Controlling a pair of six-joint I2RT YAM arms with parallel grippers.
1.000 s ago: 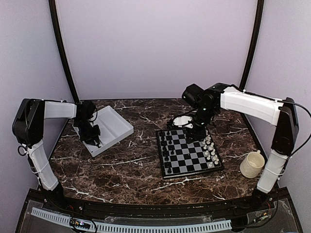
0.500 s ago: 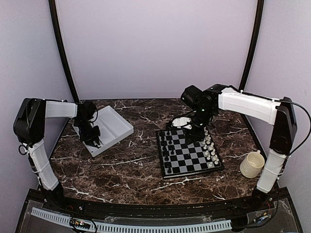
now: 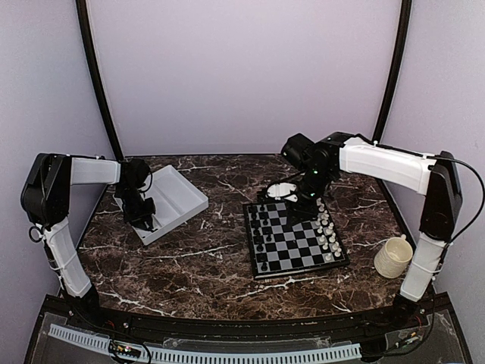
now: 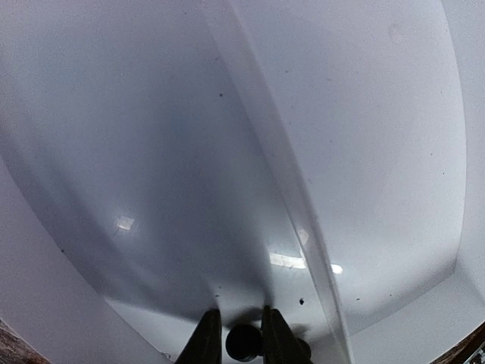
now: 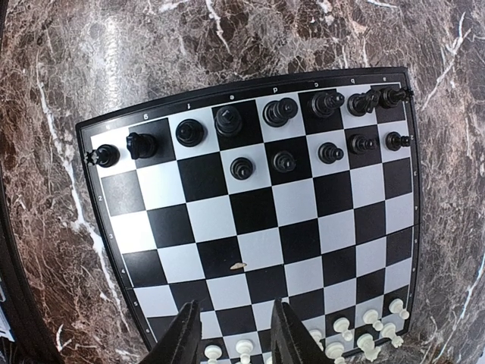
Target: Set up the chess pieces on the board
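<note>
Thirteen black chess pieces stand on the board: eight fill its left edge row and five stand in the next row, towards the far end. White chessmen line the right edge. The board lies right of centre on the marble bench. Tiny pale letters and numerals run along its black rim, too small to read with certainty.

Two more small dark chessmen sit in the white tray, on the far left of the bench, close beside the tray's dividing ridge. The left claw is narrowed onto one of them, a finger pressed to either side. The right claw hangs over the right half of the board, its fingers parted about a square's width, holding nothing. A cream mug stands near the right edge.
</note>
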